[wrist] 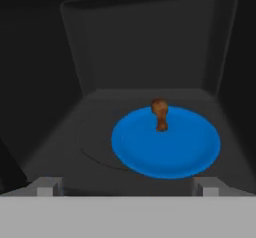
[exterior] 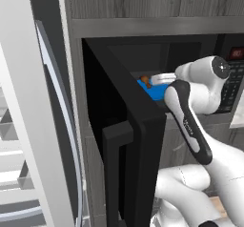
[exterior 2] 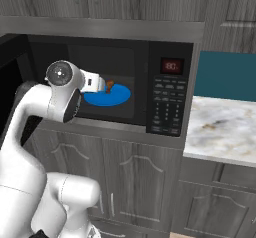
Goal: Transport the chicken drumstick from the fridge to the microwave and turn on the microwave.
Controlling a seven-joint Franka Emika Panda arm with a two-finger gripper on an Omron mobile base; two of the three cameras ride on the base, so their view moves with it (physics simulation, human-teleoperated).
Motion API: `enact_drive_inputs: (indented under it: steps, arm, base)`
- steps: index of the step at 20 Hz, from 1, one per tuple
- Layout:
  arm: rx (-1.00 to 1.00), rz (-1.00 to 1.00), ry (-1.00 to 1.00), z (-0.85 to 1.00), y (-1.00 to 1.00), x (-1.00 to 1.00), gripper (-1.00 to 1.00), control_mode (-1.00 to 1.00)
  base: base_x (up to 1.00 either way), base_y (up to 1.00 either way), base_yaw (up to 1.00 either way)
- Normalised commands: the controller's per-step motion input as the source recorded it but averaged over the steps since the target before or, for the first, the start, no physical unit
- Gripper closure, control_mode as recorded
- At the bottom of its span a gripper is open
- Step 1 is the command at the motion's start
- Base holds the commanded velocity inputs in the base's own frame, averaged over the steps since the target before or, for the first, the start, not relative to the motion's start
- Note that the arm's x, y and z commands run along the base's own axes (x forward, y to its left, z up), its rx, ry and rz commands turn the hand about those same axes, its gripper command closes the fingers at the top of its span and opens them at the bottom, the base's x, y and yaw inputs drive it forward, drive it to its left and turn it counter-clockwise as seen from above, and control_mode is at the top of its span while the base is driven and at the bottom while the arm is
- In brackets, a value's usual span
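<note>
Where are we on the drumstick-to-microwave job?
Done: the chicken drumstick lies on the blue plate inside the microwave. In hand: the gripper is open and empty at the cavity mouth, fingertips apart from the plate. Left: the microwave door stands wide open, so it needs closing, then a press on the keypad to start.

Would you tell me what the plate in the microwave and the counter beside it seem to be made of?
Blue plate: flat, uniform matte colour, likely plastic or glazed ceramic. Counter: pale with brown veining, looks like polished marble or an imitation.
</note>
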Motion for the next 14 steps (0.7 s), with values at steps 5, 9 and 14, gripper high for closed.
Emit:
enact_drive_inputs:
  steps: [5,9,14]
  arm:
    - [0.04,0.0,0.07,0.14,0.0,-0.77,-1.0,-1.0]
    - [0.08,0.0,0.06,0.09,0.01,-0.72,-1.0,-1.0]
    - [0.07,0.0,0.01,0.03,0.01,-0.66,-1.0,-1.0]
  base:
    - [0.0,0.0,0.0]
    - [0.0,0.0,0.0]
    - [0.0,0.0,0.0]
